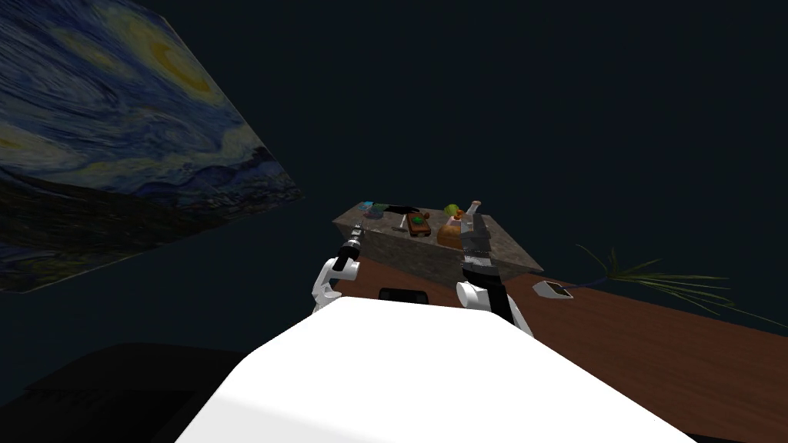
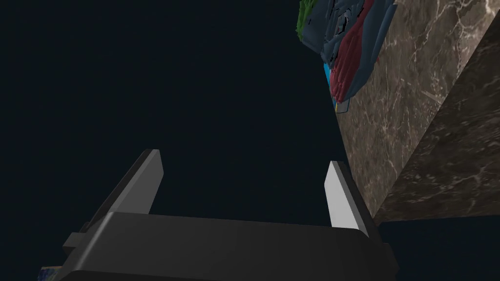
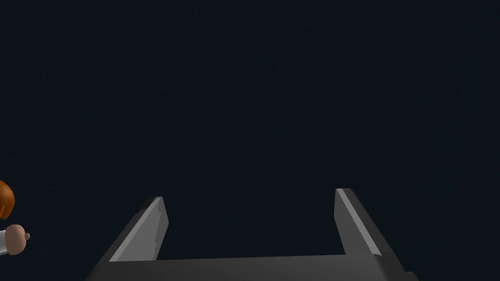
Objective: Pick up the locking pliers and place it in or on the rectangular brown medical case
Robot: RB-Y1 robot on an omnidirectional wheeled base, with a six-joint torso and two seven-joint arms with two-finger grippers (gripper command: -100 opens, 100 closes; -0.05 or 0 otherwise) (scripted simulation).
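A brown rectangular case (image 1: 418, 224) with a green mark on its lid lies on the grey marble block (image 1: 431, 258). Just left of it lies a small pale tool (image 1: 401, 225), too small to tell as the pliers. My left gripper (image 1: 357, 229) hovers at the block's left corner; in the left wrist view it (image 2: 242, 158) stands open and empty beside the marble side (image 2: 429, 146). My right gripper (image 1: 471, 223) is raised over the block's right part, open and empty (image 3: 249, 195), facing darkness.
On the block also sit a blue, red and green object (image 2: 349, 44), a black item (image 1: 400, 209), a green-yellow thing (image 1: 451, 210), an orange-brown thing (image 1: 450, 232) and a bottle (image 1: 474, 206). A small orange-haired figure (image 3: 7, 214) is beside my right gripper. A reddish-brown floor (image 1: 654, 346) and a plant (image 1: 662, 281) lie to the right.
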